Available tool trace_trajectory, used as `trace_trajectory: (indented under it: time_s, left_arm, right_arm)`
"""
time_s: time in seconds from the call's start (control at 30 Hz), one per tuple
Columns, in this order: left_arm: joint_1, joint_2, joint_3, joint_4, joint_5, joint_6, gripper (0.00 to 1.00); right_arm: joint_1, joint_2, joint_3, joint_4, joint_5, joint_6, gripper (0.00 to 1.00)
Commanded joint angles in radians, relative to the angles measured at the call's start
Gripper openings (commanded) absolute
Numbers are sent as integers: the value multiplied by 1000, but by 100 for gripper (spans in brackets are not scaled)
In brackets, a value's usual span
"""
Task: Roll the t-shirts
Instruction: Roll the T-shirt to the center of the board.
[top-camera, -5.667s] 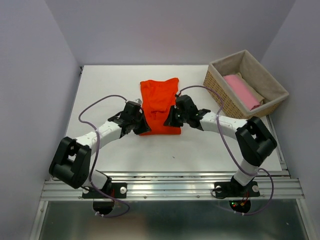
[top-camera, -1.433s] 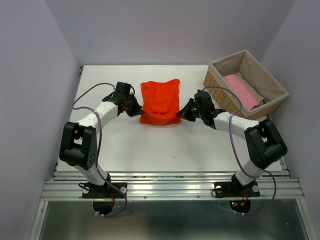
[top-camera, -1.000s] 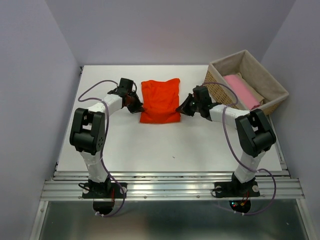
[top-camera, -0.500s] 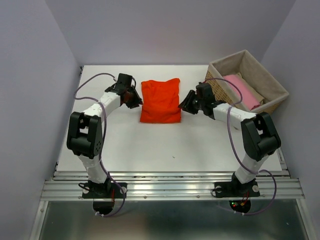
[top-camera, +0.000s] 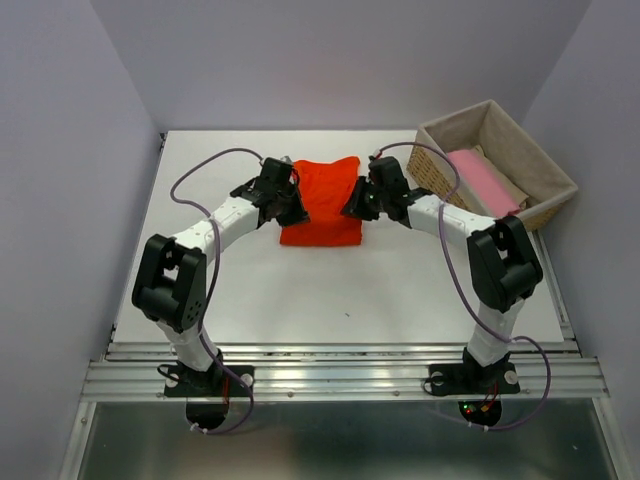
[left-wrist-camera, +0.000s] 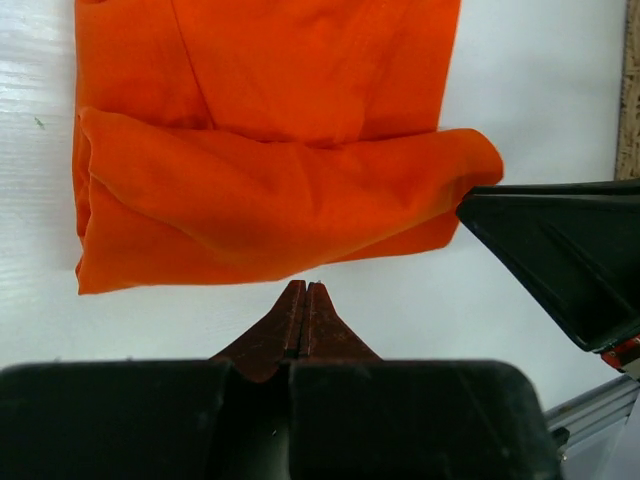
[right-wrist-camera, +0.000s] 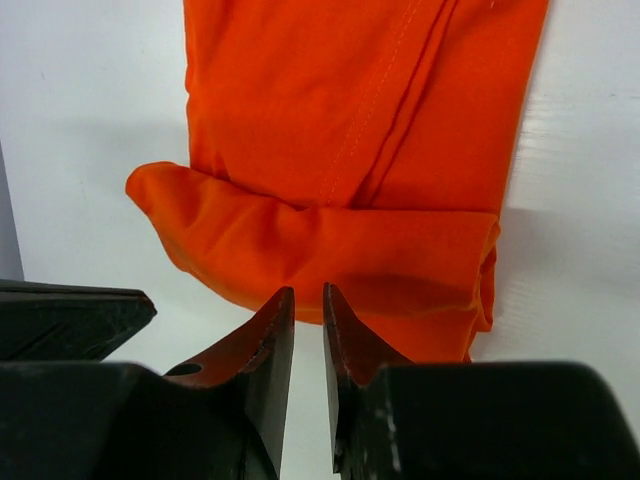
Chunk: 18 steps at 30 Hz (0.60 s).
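You had the orange t-shirt (top-camera: 320, 205) lying mid-width toward the far edge of the surface (top-camera: 350, 290), its near end turned into a loose roll. The left tool (left-wrist-camera: 305, 290) was pinched shut on nothing and the right tool (right-wrist-camera: 307, 292) stood a slit apart, empty. Rolling looked under way; the next move likely called for regripping both roll ends.

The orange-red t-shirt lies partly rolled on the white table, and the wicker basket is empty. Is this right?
Not empty: in the top external view the woven wicker basket holds a pale pink fabric t-shirt. The orange-red fabric t-shirt does lie partly rolled on the white table.
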Motion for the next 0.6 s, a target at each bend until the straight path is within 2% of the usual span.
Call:
trace_trajectory:
  time_s: [0.0, 0.17, 0.27, 0.37, 0.57]
  left_arm:
    - [14, 72, 0, 54, 39, 11, 1]
    - [20, 159, 80, 75, 33, 26, 0]
    - [26, 226, 122, 104, 15, 34, 0]
    - [29, 256, 135, 107, 20, 31, 0]
    - [29, 216, 120, 92, 45, 46, 0]
  right_arm:
    - [-6, 73, 75, -34, -66, -10, 24]
    - [-6, 157, 148, -27, -40, 15, 23]
    - [-6, 244, 217, -26, 63, 1, 23]
    - [-6, 282, 236, -30, 105, -4, 22]
    - [-6, 227, 210, -31, 122, -23, 22]
